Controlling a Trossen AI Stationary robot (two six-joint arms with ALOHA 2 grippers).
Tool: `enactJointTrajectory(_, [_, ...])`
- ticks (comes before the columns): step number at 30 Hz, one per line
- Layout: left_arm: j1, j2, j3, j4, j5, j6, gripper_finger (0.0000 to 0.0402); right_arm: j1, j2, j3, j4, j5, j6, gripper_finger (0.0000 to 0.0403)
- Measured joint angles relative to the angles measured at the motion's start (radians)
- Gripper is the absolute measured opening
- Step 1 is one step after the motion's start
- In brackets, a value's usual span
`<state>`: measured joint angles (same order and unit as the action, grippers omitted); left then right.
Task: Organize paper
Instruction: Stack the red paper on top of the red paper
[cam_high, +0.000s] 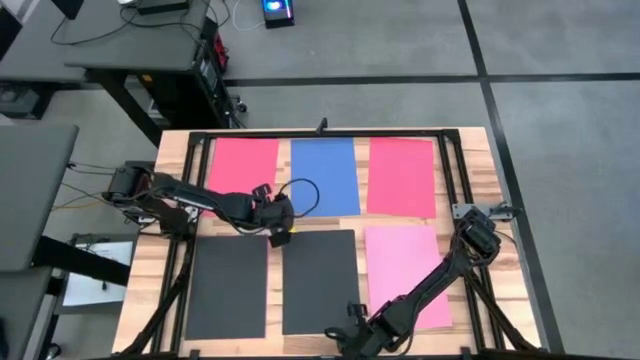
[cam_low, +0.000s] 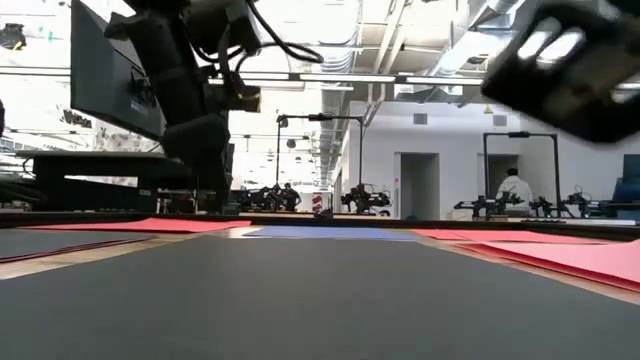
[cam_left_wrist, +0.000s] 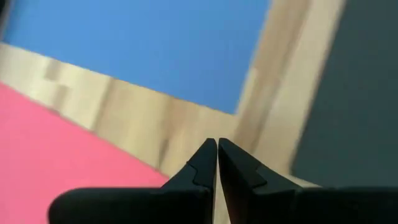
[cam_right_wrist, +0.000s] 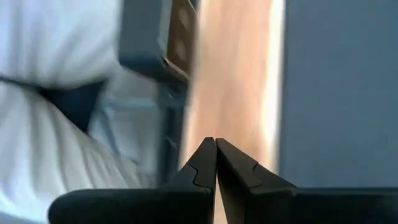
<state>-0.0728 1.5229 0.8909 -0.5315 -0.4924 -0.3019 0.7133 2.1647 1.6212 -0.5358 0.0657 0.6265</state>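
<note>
Left gripper (cam_high: 281, 236): fingers pressed together, arm extended toward table centre. Right gripper (cam_high: 343, 343): fingers together, arm reaching diagonally over the pink sheet to near edge.

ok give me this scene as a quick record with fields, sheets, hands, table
far row: red sheet, blue sheet, second red sheet
near row: two dark grey sheets, pink sheet
left hand: shut, empty, over the gap between blue sheet and dark grey sheets
right hand: shut, empty, at the table's near edge
table: wood, dark frame
</note>
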Motion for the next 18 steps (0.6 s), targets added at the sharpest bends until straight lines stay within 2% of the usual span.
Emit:
enactJointTrajectory(4, [0.027, -0.056, 0.001, -0.033, -0.003, 0.006, 0.0000, -0.041, 0.000, 0.077, -0.214, 0.066, -0.101, 0.0000])
enactJointTrajectory(8, [0.037, -0.077, 0.002, -0.101, 0.035, 0.038, 0.0015, -0.103, 0.000, 0.110, -0.355, 0.134, -0.212, 0.0000])
enactJointTrajectory(14, [0.038, -0.072, 0.002, -0.152, 0.024, 0.097, 0.0072, -0.188, -0.009, 0.116, -0.488, 0.198, -0.347, 0.0000])
enactJointTrajectory(18, [0.063, -0.073, 0.002, -0.193, 0.023, 0.163, 0.0125, -0.218, -0.077, 0.092, -0.461, 0.288, -0.493, 0.0000])
